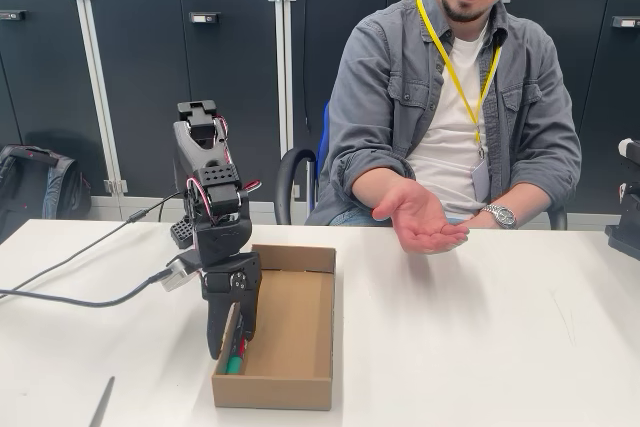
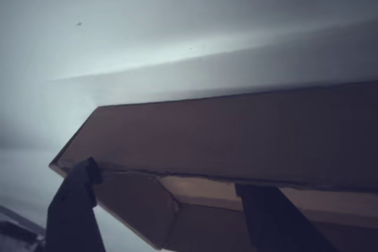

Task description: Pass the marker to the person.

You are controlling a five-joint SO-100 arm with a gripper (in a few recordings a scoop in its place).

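The black two-finger gripper (image 1: 232, 347) is down astride the left wall of the shallow brown cardboard box (image 1: 300, 332) on the white surface (image 1: 480, 337), and the step in hand looks like the pick. In the fixed view, the thick marker with green cap and red-and-white label (image 1: 237, 352) lies along the box's left wall, right at the fingers' tips, partly hidden by them. The fingers are not clamped on it but merely straddling it; in the wrist view the two dark fingers (image 2: 74, 210) stand apart over the box's rim, with no marker plain between them.

To do this well, the fingers should close squarely across the marker's body rather than its cap, with the wall clear of the outer finger, then lift straight up before swinging.

The arm is folded steeply, its forearm nearly vertical, wrist pointing downward. The person in a grey overshirt and yellow lanyard (image 1: 455, 97) holds an open palm (image 1: 420, 219) well to the right of the fingers and beyond them.
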